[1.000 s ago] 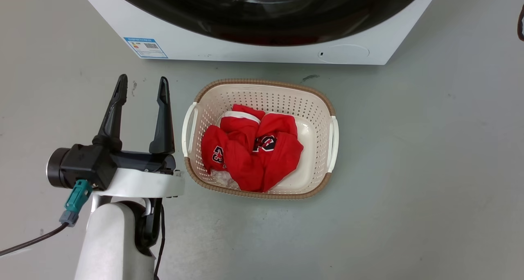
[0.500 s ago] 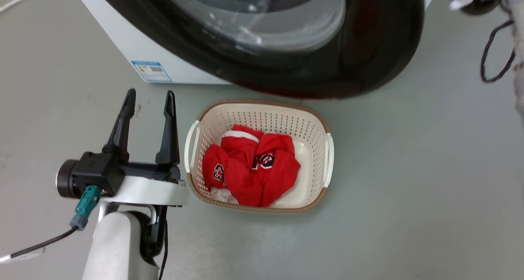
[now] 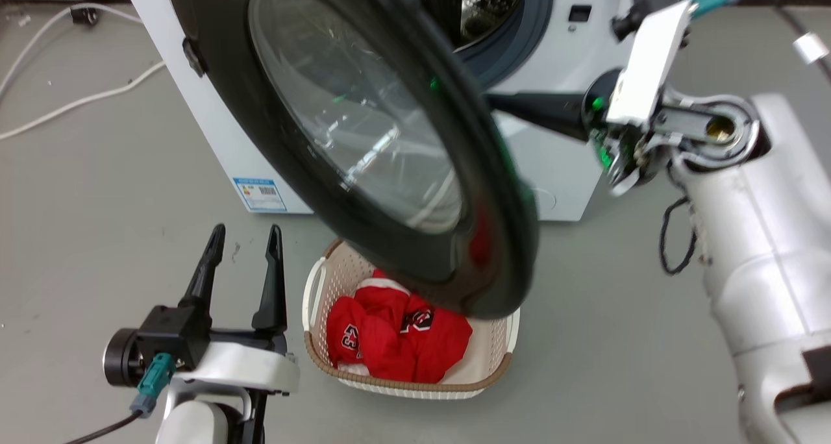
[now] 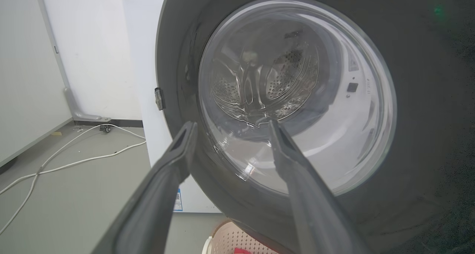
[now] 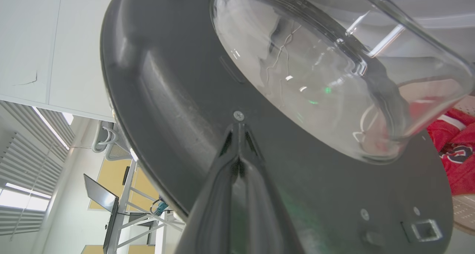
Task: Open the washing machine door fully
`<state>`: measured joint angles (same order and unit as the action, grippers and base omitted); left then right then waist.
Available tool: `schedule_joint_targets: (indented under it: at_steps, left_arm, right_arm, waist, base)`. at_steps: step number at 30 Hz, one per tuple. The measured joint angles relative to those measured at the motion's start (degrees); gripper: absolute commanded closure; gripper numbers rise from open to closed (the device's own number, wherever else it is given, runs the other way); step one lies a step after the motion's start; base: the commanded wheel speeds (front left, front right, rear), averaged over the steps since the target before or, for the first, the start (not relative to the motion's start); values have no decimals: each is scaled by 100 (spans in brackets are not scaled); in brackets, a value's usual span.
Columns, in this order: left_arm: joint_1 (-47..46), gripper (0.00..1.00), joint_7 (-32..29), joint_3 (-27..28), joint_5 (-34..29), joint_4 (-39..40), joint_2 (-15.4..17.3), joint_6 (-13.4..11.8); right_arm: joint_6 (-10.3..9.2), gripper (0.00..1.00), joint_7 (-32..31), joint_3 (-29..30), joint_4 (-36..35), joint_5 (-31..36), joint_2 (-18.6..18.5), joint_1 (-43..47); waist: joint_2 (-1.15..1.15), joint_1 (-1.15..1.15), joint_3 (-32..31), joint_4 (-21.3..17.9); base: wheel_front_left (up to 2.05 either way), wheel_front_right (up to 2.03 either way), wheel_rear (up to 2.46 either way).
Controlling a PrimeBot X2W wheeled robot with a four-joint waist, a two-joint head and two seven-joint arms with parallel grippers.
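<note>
The washing machine door (image 3: 363, 139), a big glossy black disc with a clear glass bowl, stands partly open, hinged at its left side and swung out over the basket. Behind its free edge my right arm reaches in from the right, its dark fingers (image 3: 542, 110) pointing left with the tips hidden by the rim. In the right wrist view my right gripper (image 5: 238, 130) is shut, its tips against the door's (image 5: 178, 109) inner face just below a screw. My left gripper (image 3: 243, 236) is open and low, left of the basket. In the left wrist view it (image 4: 230, 131) faces the door's (image 4: 426, 98) outer side.
The white washing machine (image 3: 214, 139) stands at the back, its steel drum opening (image 3: 493, 15) uncovered. A cream basket (image 3: 503, 340) holding red clothes (image 3: 396, 333) sits on the grey floor under the door. White cables (image 3: 65, 100) lie on the floor at the far left.
The head camera has tilted up. The door has swung further open, well out over the basket, and my right arm has come into view behind it. The left gripper stays open.
</note>
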<state>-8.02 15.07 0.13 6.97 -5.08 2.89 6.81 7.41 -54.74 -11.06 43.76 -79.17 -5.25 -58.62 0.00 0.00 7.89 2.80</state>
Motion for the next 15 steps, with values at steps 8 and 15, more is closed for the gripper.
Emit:
schedule_joint_targets:
  at_steps: [8, 15]
  left_arm:
    - [221, 0, 0, -113, 54, -47, 0, -82]
    - [246, 0, 0, -187, 86, -83, 0, -125]
  right_arm:
    - [0, 100, -11, -369, -975, -289, 176, 889]
    - [0, 100, 387, -1249, -1529, -853, 211, 1329]
  waist:
    - [0, -1, -301, 7]
    - [0, -1, -380, 121]
  base:
    - [0, 0, 0]
    - [0, 0, 0]
